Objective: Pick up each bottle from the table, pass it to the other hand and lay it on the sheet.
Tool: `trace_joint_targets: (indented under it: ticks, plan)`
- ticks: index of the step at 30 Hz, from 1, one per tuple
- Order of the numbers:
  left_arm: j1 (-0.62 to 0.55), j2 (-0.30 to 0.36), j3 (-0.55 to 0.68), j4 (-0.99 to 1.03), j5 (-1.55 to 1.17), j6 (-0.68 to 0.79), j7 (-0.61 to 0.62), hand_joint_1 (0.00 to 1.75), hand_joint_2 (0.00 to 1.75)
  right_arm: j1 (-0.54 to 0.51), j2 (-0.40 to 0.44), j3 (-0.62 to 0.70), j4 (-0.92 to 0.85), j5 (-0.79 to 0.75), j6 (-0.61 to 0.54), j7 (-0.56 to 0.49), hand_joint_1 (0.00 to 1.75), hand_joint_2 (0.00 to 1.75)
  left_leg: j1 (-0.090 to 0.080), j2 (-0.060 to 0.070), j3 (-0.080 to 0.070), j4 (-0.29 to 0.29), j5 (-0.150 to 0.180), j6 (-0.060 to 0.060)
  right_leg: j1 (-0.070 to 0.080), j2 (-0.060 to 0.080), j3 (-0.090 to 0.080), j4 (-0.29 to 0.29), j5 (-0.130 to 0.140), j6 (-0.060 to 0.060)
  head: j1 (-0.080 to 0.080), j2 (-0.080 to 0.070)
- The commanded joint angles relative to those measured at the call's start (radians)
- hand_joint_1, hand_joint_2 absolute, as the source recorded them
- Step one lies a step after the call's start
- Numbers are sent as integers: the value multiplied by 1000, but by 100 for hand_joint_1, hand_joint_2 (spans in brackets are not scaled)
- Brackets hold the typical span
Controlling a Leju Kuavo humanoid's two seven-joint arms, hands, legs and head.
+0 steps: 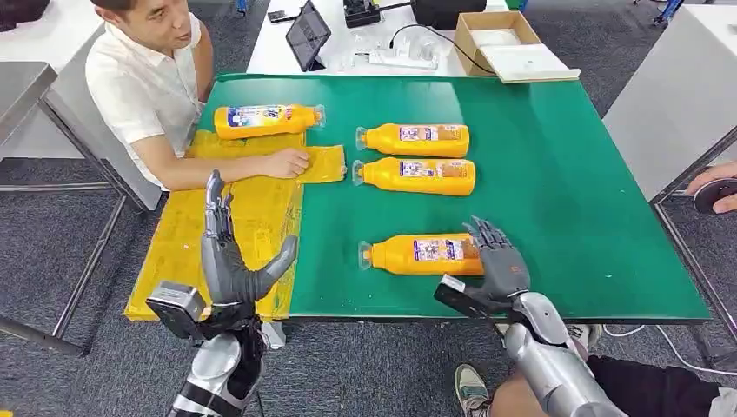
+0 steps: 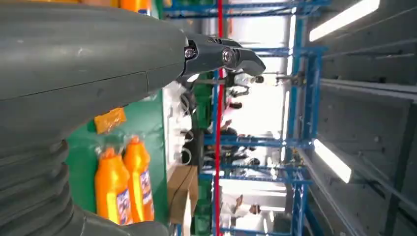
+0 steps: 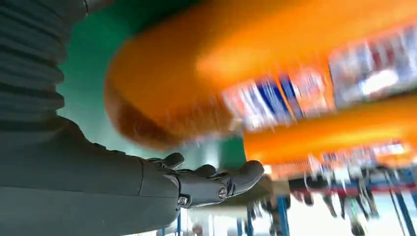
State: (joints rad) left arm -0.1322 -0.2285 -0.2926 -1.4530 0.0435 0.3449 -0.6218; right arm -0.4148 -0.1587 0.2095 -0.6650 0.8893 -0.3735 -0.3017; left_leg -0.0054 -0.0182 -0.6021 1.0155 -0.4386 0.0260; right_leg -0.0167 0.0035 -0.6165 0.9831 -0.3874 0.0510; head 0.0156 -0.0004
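Item: orange plastic bottle with a blue-and-white printed label and clear cap [image 1: 421,253], lying on its side on the green table top [image 1: 556,182], base end just beside the right hand [image 1: 498,257], cap pointing away from it.
Right hand: fingers spread and empty, at the bottle's base, apparently touching it (contact cannot be confirmed).
Left hand [image 1: 228,256]: raised, fingers apart, holding nothing, above the yellow crinkled plastic sheet [image 1: 252,217].
Handling: judged rigid, smooth and probably slippery; round body likely to roll (weight unknown; contents cannot be seen).
Hold: around the labelled mid-body, leaving the neck free for the receiving hand.
Further stock: two more orange bottles [image 1: 415,156] lie side by side beyond the right hand.
On the sheet: one orange bottle [image 1: 268,120], beyond the left hand.
Note: a person's hand [image 1: 287,162] rests on the sheet.
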Motion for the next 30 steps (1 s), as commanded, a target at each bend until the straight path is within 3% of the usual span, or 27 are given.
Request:
trace_joint_targets:
  ticks: [1, 13, 14, 15, 17, 30]
  plan:
    - [-31, 23, -33, 45, 7, -11, 11, 0, 175, -70, 20, -2, 174, -18, 43, -11, 0, 175, 1, 3, 4, -1, -1, -1, 1, 1, 3, -1, -1, -2, 0, 0]
    - [-30, 24, -34, 50, 8, -23, 17, 0, 175, -102, 6, 33, 215, 7, 119, 34, 0, 175, 1, 2, 6, -1, -1, -2, 1, -1, 5, -2, -1, -2, 0, 0]
    - [-30, 24, -34, 50, 8, -23, 17, 0, 175, -102, 6, 33, 215, 7, 119, 34, 9, 175, 1, 1, 6, -1, -1, -1, 1, -1, 5, -2, -1, -2, 0, 0]
    - [-36, 22, -34, 56, 9, -26, 17, 0, 175, -112, 9, 34, 231, 3, 111, 13, 147, 175, 1, 2, 8, -1, -1, -2, 1, -1, 7, -2, -1, -3, 0, 0]
    - [-44, 20, -36, 59, 11, -30, 17, 0, 175, -126, 19, 29, 244, -5, 102, 3, 175, 175, 1, 1, 6, -1, -1, -1, 1, 0, 5, -1, 0, -2, 0, 0]
    - [-31, 25, -45, 32, 19, -38, 24, 0, 175, -107, 21, 21, 280, -41, 166, -29, 175, 175, 1, 1, 9, -2, -1, -2, 2, -1, 8, -3, -1, -3, 0, 0]
